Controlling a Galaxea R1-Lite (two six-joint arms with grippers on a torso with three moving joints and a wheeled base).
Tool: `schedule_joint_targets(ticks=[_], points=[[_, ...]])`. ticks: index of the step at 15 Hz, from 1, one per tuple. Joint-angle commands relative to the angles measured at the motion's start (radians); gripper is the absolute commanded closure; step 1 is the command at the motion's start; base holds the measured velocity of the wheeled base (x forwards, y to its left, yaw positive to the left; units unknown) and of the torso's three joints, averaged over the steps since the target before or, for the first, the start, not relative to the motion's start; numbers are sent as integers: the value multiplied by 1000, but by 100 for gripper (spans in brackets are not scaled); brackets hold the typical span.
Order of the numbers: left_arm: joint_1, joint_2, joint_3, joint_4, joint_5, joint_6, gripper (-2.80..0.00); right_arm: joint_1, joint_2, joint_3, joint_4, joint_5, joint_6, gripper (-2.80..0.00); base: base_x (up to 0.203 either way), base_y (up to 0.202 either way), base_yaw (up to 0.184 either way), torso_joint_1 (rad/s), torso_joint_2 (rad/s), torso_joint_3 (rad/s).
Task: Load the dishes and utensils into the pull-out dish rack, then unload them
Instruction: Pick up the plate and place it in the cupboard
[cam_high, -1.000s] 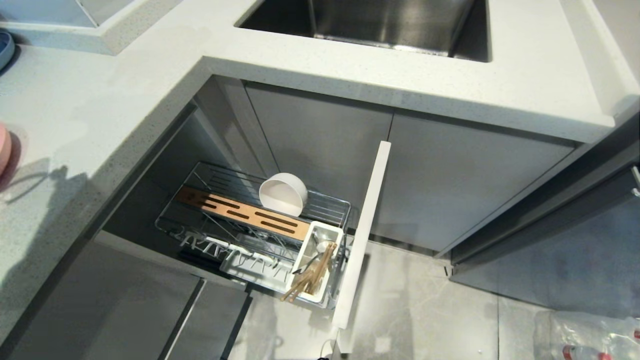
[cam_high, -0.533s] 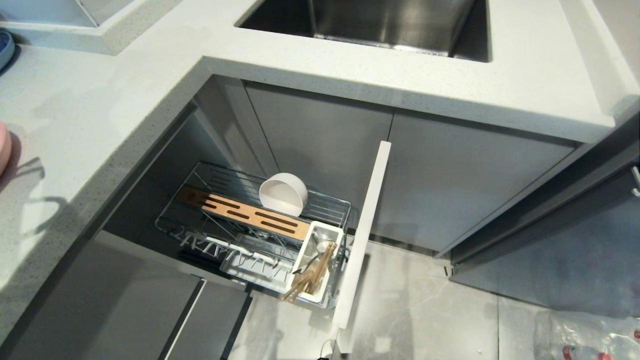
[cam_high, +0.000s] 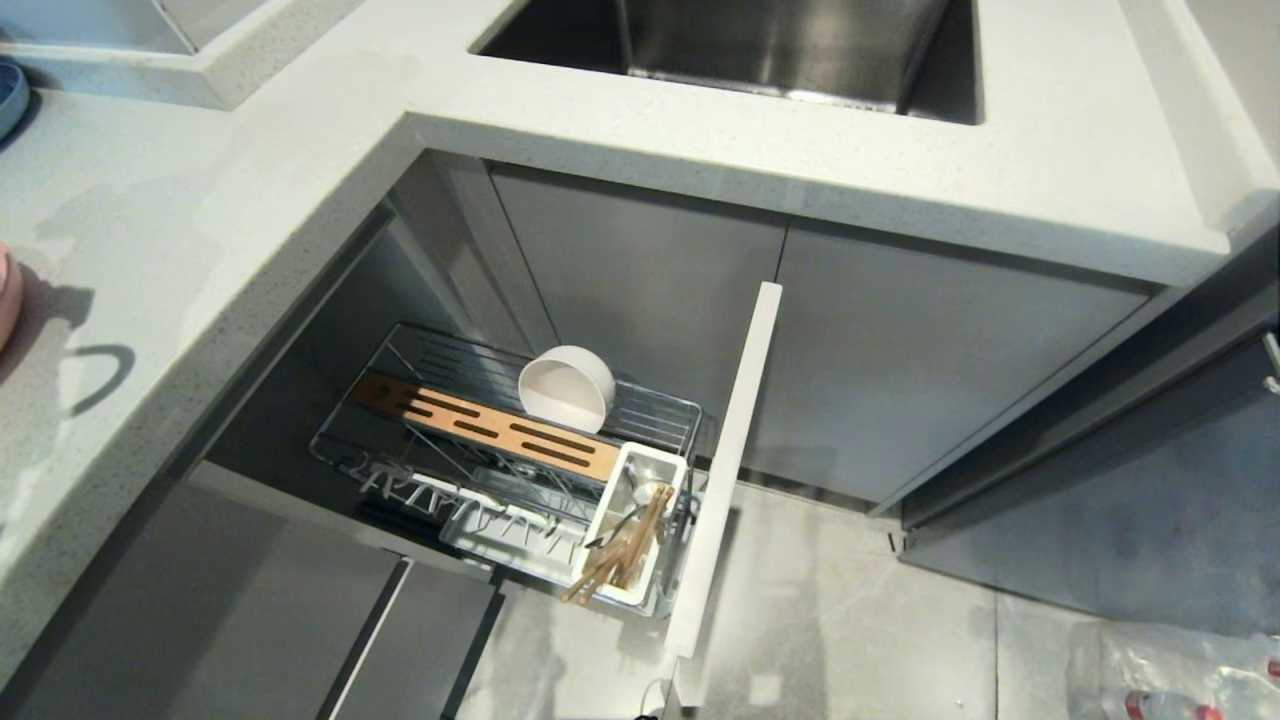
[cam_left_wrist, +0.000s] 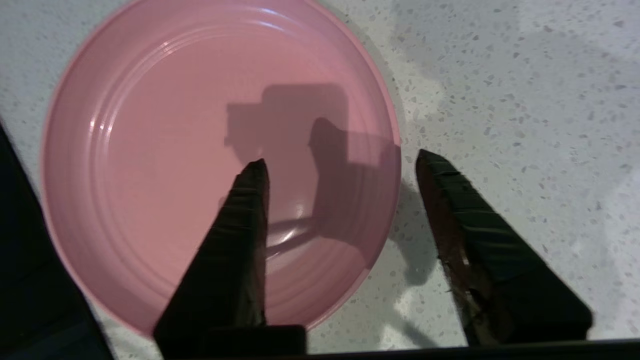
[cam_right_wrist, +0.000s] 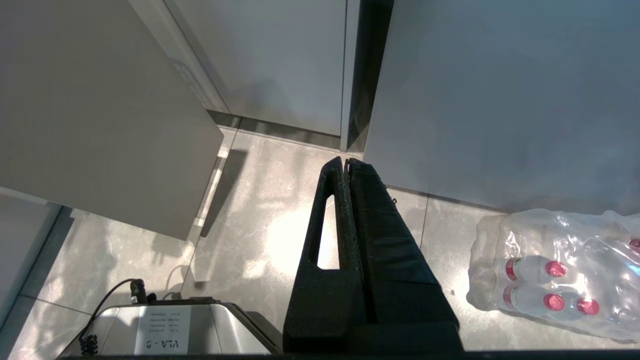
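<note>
Speckled countertop (cam_left_wrist: 500, 75), left pincer (cam_left_wrist: 340, 165) spread astride pink plate (cam_left_wrist: 175, 150) rim, right pincer (cam_right_wrist: 347, 162) clenched.

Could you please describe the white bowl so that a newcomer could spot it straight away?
Below the sink counter, the pull-out dish rack stands open. The white bowl lies tipped on its side behind the wooden slotted insert, the only round dish in the rack.

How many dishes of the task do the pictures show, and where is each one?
2. The large flat pale-pink plate lies on the speckled countertop. The small white round bowl stands on its side in the chrome wire pull-out rack. Others may be hidden.
</note>
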Motion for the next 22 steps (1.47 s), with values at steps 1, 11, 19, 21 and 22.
schedule_joint_targets(ticks=[1, 11, 19, 21, 22], points=[[1, 23, 0, 4, 2, -13, -280, 0, 1, 2, 0, 0, 0, 0, 0, 0, 0, 0, 0, 0], [16, 99, 0, 4, -4, -94, -280, 0, 1, 2, 0, 0, 0, 0, 0, 0, 0, 0, 0, 0], [46, 128, 0, -16, -27, -97, -280, 0, 1, 2, 0, 0, 0, 0, 0, 0, 0, 0, 0, 0], [47, 128, 0, -16, -27, -97, -280, 0, 1, 2, 0, 0, 0, 0, 0, 0, 0, 0, 0, 0], [47, 128, 0, -14, -27, -98, -280, 0, 1, 2, 0, 0, 0, 0, 0, 0, 0, 0, 0, 0]])
